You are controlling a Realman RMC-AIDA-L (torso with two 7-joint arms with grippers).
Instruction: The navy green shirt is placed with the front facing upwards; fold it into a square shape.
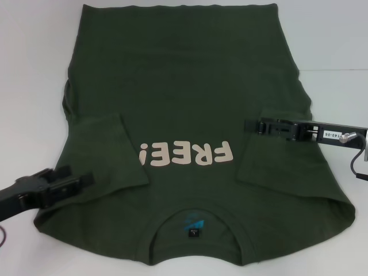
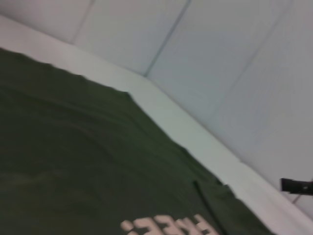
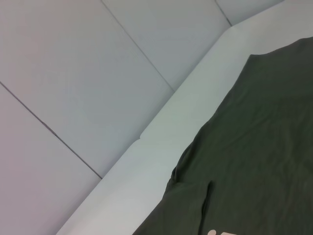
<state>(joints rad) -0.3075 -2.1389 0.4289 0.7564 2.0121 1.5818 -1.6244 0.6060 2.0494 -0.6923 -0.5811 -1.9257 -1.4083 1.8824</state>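
olive cotton navy green shirt [image 1: 190, 98] flat, sleeves folded inward, left gripper [image 1: 86, 179] and right gripper [image 1: 248, 125] above

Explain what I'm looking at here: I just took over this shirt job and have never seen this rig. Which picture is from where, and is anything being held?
This is a two-armed robot; each arm ends in a pincer. The wide picture comes from a camera on its head, looking down at the table. On it the navy green shirt lies front up, collar toward the robot, both sleeves already folded inward.

The left pincer is above the shirt's left sleeve, the right pincer above the right sleeve. Neither grips the cloth.

The other two pictures come from cameras on the wrists. Each shows shirt, table edge and wall, not that arm's own fingers; the left one also shows part of the right arm.
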